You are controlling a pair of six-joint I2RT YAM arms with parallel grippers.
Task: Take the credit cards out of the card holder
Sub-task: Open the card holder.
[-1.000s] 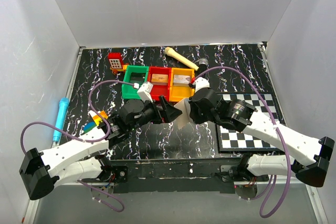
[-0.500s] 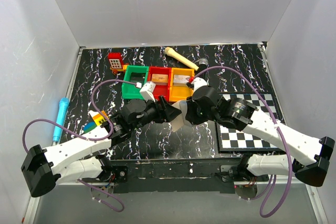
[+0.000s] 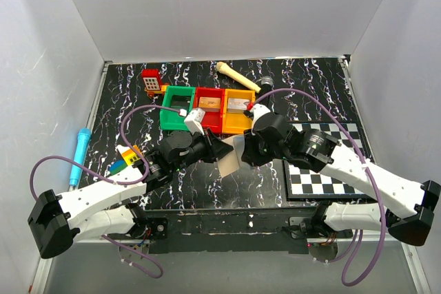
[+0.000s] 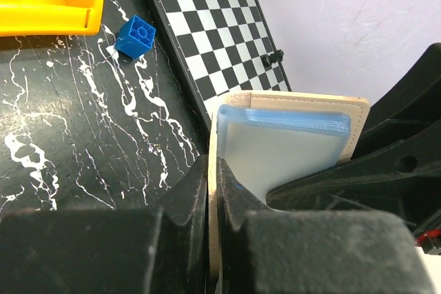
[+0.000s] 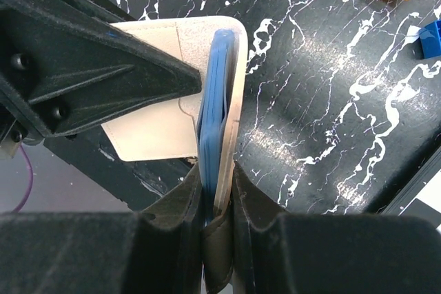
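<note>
Left wrist, card holder (image 4: pixel 275 149) base hidden in left tool (image 4: pixel 212 175)

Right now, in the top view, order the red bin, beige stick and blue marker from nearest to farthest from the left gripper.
From the left gripper:
1. red bin, just behind.
2. beige stick, far back.
3. blue marker, left edge.

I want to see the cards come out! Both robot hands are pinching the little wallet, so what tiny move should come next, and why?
Probably ease the two grippers slightly apart to swing the card holder open. The left gripper is shut on one cream cover, the right gripper is shut on the other side, and no card shows yet.
</note>
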